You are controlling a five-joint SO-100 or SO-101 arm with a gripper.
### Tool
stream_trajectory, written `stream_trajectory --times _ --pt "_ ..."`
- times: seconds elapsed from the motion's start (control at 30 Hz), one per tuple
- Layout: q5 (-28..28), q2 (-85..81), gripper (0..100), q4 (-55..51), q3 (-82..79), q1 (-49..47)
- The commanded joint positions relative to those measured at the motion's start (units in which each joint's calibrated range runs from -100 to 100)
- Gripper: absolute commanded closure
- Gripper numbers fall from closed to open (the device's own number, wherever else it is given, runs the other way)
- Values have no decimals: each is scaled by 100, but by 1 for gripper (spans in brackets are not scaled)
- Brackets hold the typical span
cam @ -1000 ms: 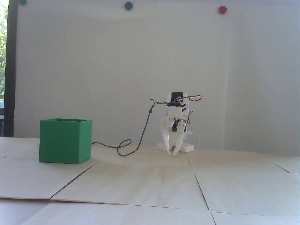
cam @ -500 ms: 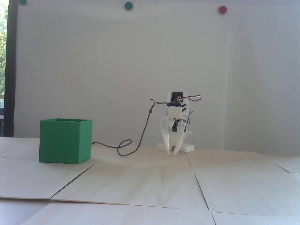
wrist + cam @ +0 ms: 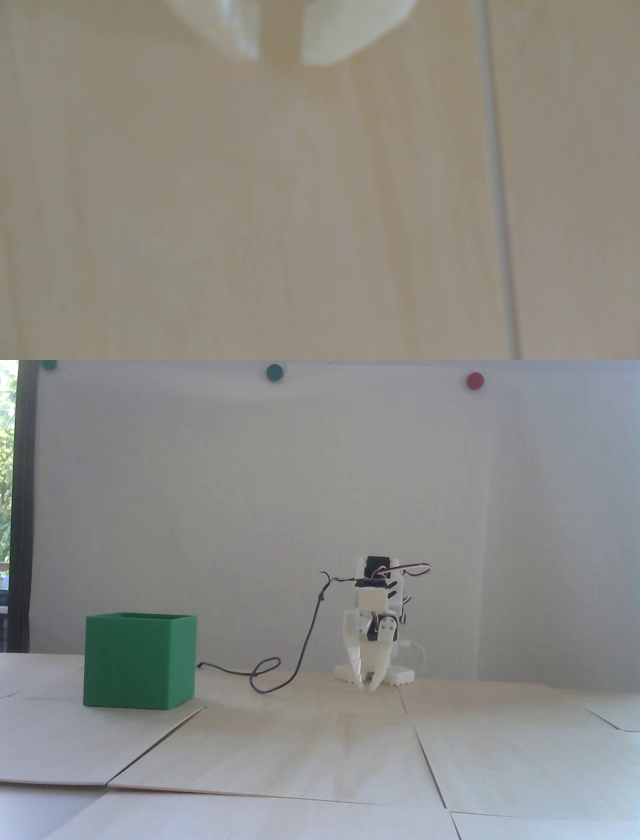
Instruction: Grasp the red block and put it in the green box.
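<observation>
End effector [image 3: 367, 687] narrowly parted, empty; green box [image 3: 139, 661] only in fixed view.

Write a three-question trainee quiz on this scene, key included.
1. True or false: the end effector grips something.
2. In the fixed view, the green box stands on which side of the arm? A: left. B: right.
3. Fill in: the wall dot farthest right in the fixed view is ____.
Key: 1 false, since the wrist view shows only bare table between the fingertips; 2 A; 3 red.
</observation>
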State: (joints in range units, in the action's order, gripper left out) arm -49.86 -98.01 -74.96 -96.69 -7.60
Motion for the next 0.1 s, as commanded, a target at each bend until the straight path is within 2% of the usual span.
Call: stream_trajectory --times 0.0,0.07 --pt "25 -97 97 -211 -74 -16" --pt "25 -97 97 -211 -74 -16"
